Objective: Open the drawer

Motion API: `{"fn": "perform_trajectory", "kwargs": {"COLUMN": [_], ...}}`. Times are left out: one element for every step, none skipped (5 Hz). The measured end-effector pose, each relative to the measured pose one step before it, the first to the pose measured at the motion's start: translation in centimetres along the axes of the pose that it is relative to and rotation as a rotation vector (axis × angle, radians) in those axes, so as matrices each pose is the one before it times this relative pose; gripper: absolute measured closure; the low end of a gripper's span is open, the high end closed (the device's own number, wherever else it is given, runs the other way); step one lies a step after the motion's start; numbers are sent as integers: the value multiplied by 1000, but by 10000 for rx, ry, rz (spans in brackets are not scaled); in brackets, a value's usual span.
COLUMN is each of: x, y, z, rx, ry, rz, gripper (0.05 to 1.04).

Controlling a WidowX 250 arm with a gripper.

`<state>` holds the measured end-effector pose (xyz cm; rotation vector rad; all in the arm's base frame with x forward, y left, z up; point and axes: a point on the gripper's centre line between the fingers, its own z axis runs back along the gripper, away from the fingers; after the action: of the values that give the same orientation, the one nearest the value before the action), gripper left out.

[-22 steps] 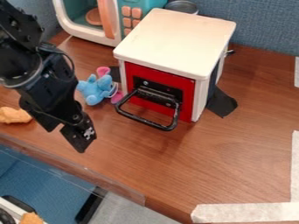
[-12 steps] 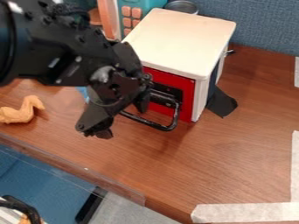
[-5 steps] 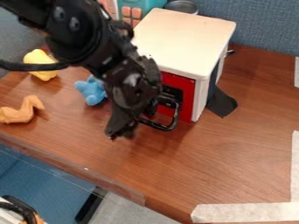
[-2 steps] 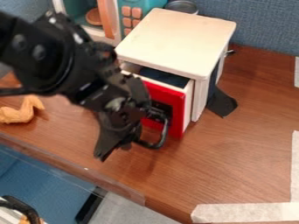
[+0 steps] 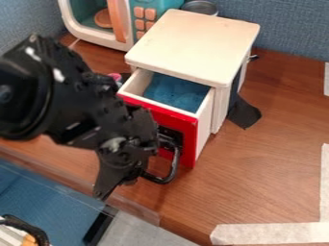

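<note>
Robotics lab, by the look: arm (image 5: 48,101) at left, tape (image 5: 276,234) on tabletop (image 5: 270,178) lower right, fabric partition (image 5: 289,29) along top, toy microwave (image 5: 154,6) upper left.

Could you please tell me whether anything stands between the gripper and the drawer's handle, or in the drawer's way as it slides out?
Nothing visible does: the gripper is right at the handle, and I see no obstacle ahead of the drawer, though the arm hides part of that stretch.

The camera looks down (at a slant, fairly close) on the counter (image 5: 273,163).
</note>
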<state>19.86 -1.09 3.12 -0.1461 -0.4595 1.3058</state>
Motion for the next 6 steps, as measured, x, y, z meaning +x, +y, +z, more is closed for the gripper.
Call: {"fn": "perform_trajectory", "kwargs": {"x": [-188, -165, -111, -203, -225, -275], "y": [841, 468, 660, 417, 419, 468], "z": [356, 277, 149, 217, 167, 210], "rx": [-42, 0, 5, -38, 12, 35], "ry": [15, 20, 35, 53, 33, 28], "rz": [16, -2, -27, -20, -97, -70], "gripper": [897, 897, 897, 897, 897, 845]}}
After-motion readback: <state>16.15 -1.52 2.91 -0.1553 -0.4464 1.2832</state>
